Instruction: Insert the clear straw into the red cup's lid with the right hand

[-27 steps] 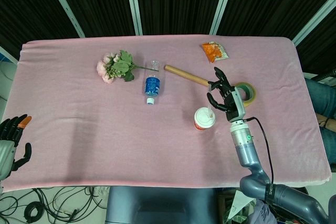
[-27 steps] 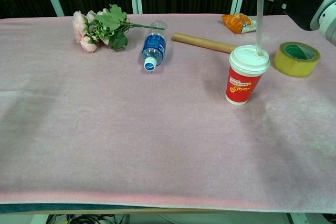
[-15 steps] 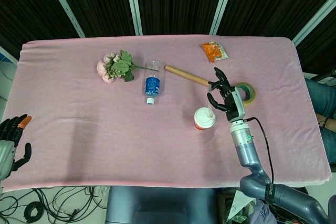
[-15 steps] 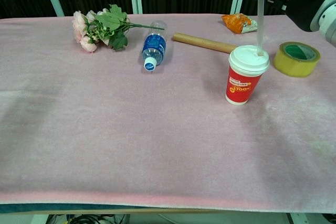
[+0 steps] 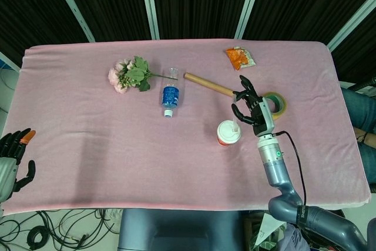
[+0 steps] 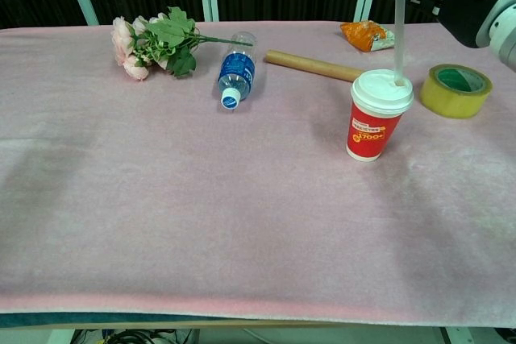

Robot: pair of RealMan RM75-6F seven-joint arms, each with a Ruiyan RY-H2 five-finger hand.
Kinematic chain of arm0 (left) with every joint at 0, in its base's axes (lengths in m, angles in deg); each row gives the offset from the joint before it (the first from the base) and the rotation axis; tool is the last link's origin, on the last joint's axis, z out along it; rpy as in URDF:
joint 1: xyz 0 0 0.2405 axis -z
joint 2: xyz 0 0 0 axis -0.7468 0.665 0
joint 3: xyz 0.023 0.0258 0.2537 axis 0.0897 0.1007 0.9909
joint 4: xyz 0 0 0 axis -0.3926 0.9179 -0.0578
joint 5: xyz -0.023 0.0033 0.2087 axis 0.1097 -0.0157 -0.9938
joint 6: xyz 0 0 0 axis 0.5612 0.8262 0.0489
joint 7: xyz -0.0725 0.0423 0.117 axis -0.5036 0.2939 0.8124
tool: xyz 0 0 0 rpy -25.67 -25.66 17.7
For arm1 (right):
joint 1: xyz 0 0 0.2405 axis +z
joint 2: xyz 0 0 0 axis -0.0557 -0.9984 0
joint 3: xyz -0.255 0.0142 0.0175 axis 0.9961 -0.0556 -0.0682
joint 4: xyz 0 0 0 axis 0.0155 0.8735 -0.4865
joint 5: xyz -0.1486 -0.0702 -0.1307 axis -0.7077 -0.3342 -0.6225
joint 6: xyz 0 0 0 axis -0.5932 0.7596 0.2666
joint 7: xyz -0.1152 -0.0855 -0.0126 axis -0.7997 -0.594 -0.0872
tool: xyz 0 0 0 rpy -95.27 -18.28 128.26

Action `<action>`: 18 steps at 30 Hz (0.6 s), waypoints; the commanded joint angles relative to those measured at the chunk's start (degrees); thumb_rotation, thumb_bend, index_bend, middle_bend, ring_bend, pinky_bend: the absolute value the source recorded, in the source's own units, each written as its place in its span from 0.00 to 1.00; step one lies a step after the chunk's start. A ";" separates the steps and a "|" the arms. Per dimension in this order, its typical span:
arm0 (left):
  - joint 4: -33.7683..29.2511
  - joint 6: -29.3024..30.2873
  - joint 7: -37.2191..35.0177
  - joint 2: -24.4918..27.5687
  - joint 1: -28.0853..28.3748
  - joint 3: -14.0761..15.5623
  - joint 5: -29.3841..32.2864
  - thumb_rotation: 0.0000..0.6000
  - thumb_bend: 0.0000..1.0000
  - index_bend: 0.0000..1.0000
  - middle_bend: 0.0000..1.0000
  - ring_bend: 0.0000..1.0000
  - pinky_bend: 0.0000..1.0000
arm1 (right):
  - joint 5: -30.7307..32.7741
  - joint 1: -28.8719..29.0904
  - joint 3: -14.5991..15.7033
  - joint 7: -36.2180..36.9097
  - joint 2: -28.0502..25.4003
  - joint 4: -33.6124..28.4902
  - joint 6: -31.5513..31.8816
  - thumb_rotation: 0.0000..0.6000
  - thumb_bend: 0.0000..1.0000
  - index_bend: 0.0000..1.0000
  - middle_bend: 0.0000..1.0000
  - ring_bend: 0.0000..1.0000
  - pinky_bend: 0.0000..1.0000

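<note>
- Next to nothing has changed over the last second: the right hand point(image 5: 251, 110) is in the same place above the red cup point(image 6: 371, 130), and the clear straw point(image 6: 399, 22) is as upright as it was, its lower end at the hole in the white lid point(image 6: 382, 90).
- In the chest view the cup sits just where it did a moment ago, so the straw does not seem to be nudging it.
- My reading is that the tip is seated in the opening but most of the length is not yet pushed down; the insertion looks begun, not finished.
- The right hand's fingers point(image 5: 242, 94) are curled around the top of the straw, holding it; exactly which ones pinch it I cannot tell.
- The left hand point(image 5: 13, 156) hangs off the near left corner of the worktop point(image 5: 88, 139), dark fingers spread, holding nothing.
- The cup is a tapered paper one, red with printed lettering, under a smooth white plastic lid; it stands near the right of the pink cloth, just beside a roll of yellow tape point(image 6: 455, 90).
- The straw is thin, stiff and nearly see-through.
- Further back lie a wooden stick point(image 6: 313, 65), a small plastic bottle point(image 6: 235, 75) on its side, a bunch of artificial flowers point(image 6: 153, 42) and an orange snack packet point(image 6: 367, 35).
- The cloth is soft and matte.
</note>
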 commanded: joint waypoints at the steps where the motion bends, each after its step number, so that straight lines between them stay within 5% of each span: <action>1: -0.06 0.07 0.02 0.02 -0.02 -0.04 0.03 1.00 0.62 0.10 0.04 0.00 0.00 | 0.05 0.05 -0.09 -0.07 -0.11 -0.13 -0.09 1.00 0.37 0.60 0.05 0.01 0.17; 18: -0.12 0.10 0.29 0.03 -0.08 -0.09 0.21 1.00 0.62 0.10 0.04 0.00 0.00 | 0.07 -0.08 0.21 0.88 -0.11 0.99 -0.60 1.00 0.37 0.60 0.05 0.01 0.17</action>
